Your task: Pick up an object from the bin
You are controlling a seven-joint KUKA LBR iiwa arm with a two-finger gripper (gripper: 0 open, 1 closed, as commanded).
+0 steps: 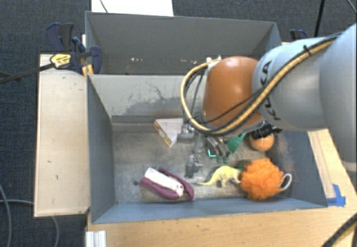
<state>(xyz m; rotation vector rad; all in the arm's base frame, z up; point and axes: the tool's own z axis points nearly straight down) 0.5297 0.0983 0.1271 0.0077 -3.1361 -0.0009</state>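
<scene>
My gripper [193,164] hangs low over the bin floor near the middle, under the arm's orange cover. Nothing shows in its grasp. A purple and white object [165,184] lies just below and to its left, near the front wall. A yellow toy dinosaur [223,175] lies close on its right. A tan and white wedge-shaped block [168,130] rests behind and left of the gripper.
A fluffy orange pouf [262,179] sits at the front right beside the dinosaur. Behind it, partly under the arm, are an orange ball [262,142] and a green object [237,142]. The arm covers the bin's right rear part.
</scene>
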